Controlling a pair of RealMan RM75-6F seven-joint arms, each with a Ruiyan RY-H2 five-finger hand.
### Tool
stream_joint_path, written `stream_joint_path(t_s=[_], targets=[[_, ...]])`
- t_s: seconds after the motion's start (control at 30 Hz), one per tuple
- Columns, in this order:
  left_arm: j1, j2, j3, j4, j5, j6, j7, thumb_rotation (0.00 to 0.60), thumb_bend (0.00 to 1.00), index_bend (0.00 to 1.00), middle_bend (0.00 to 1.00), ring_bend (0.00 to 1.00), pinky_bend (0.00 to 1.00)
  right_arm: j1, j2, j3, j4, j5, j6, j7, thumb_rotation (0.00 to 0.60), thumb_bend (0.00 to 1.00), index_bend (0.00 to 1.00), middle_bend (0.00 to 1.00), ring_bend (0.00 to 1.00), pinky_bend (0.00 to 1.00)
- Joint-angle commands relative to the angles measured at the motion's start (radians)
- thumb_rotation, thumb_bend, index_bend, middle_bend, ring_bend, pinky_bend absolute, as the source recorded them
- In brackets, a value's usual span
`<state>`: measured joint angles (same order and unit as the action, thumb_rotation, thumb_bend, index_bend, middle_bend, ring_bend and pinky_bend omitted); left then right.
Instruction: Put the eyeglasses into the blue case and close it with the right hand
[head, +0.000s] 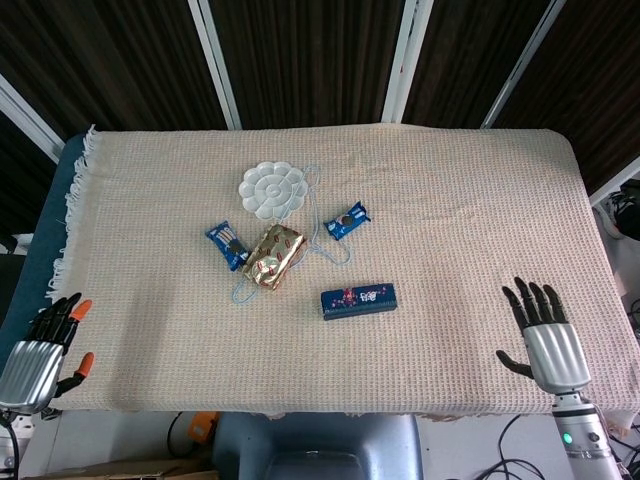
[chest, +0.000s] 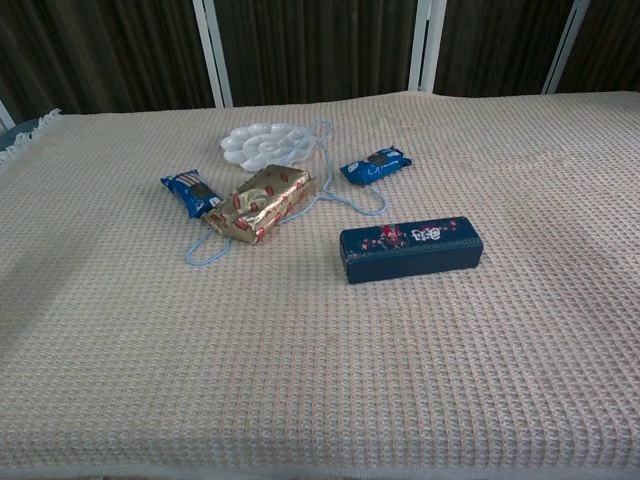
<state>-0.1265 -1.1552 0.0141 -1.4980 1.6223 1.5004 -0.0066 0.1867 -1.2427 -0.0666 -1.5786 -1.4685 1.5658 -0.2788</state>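
While the case (head: 359, 300) lies shut, the right hand (head: 545, 340) hovers well apart, fingers spread, holding nothing.

We see the blue case (head: 359, 300) lying flat and closed on the cloth, its lid printed with small red and white marks.
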Motion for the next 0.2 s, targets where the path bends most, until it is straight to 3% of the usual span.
stream_joint_path(t_s=[0.03, 0.2], targets=[[-0.002, 0.005, 0.009, -0.012, 0.003, -0.014, 0.020, 0.600, 0.38, 0.00, 0.00, 0.00, 0.13, -0.032, -0.007, 0.008, 0.049, -0.036, 0.032, 0.051, 0.600, 0.30, 0.06, 0.01, 0.00, 0.00], [0.002, 0.010, 0.013, -0.019, 0.005, -0.010, 0.027, 0.600, 0.38, 0.00, 0.00, 0.00, 0.13, -0.036, -0.009, 0.015, 0.049, -0.046, 0.010, 0.041, 0.600, 0.30, 0.06, 0.00, 0.00, 0.00]])
